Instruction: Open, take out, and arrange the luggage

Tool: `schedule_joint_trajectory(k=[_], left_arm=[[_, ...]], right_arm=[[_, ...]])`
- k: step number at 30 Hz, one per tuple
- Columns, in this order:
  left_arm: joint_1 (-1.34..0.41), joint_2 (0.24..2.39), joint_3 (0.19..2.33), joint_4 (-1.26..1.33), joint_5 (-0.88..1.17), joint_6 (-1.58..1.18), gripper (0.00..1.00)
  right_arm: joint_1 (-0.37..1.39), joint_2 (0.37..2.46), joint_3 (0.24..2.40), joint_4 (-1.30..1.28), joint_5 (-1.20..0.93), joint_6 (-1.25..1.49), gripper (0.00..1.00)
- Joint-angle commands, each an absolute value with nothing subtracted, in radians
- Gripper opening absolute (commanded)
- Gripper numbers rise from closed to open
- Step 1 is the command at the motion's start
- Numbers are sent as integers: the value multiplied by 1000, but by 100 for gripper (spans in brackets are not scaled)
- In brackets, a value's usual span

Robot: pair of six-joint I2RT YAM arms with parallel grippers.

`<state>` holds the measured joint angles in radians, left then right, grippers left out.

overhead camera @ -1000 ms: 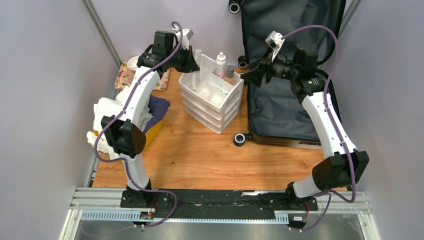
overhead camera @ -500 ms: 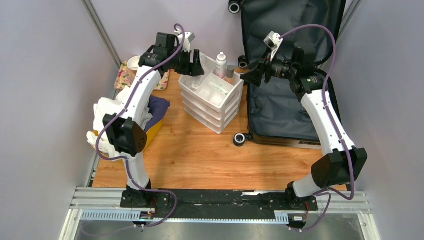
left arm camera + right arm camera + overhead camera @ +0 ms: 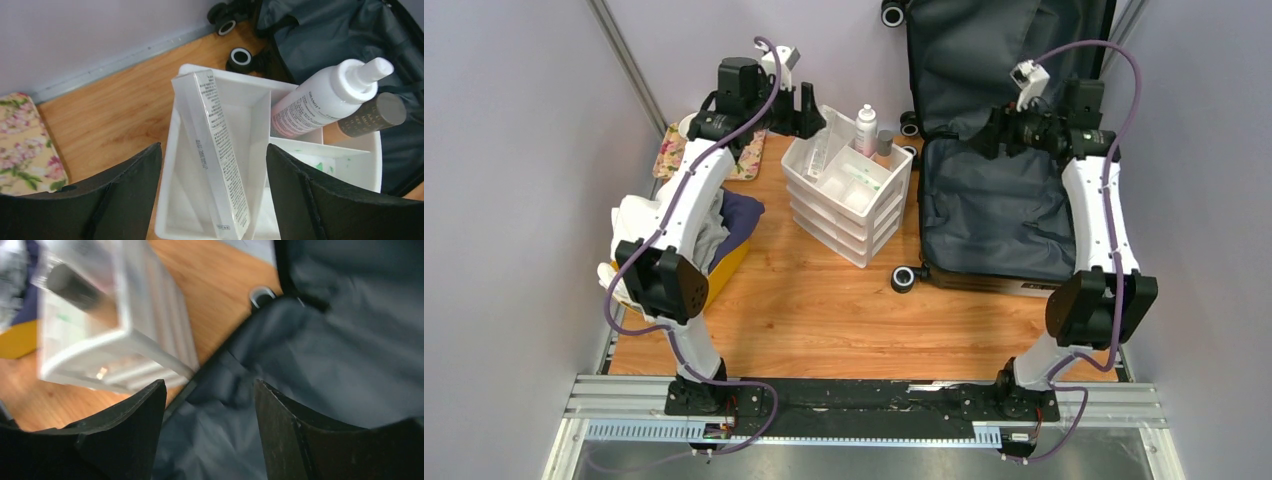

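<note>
From above, the luggage [image 3: 994, 210] lies open at the far right of the surface [image 3: 824, 320]. Its lower half is flat with the dark grey lining facing up, and its lid leans upright at the back. 1 black wheel [image 3: 904, 278] shows at its near-left corner. A white drawer organizer [image 3: 849, 215] stands just left of it, with a white spray bottle [image 3: 865, 128] upright in the top tray. The left fingers [image 3: 809, 105] hang apart over the organizer's far-left corner. The right fingers [image 3: 986, 140] are over the far part of the luggage, near the fold. A yellow bin [image 3: 729, 262] heaped with cloth sits at the left edge.

In the left wrist view, the 2 fingers are spread wide and grip nothing. Below the gap a long clear-wrapped box [image 3: 215, 165] leans in the organizer's left compartment, touching neither finger. A dark grey cylinder [image 3: 372, 116] rests beside the bottle.

The right wrist view is blurred. The fingers stand apart and empty above the grey lining, with the organizer to the left.
</note>
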<state>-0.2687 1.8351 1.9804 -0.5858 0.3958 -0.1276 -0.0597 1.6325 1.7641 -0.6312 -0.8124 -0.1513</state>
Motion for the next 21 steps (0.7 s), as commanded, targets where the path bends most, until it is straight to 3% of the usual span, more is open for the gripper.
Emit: schedule_joint_trajectory(k=[1, 7, 12, 18, 21], left_arm=[[-258, 1724, 1944, -411, 338, -83, 84], [-244, 1681, 1852, -356, 304, -80, 87], [-221, 1687, 1824, -353, 282, -98, 88], [-215, 1716, 1836, -327, 278, -107, 88], [-209, 1736, 1861, -330, 278, -107, 89]], right_arm=[[-172, 1693, 1793, -1091, -641, -424, 68], [-251, 1766, 1689, -1411, -333, -811, 64], [-262, 1792, 1505, -1390, -63, -923, 62], [-258, 1974, 1467, -1286, -2, -845, 58], [-246, 2051, 1482, -1272, -84, -804, 54]])
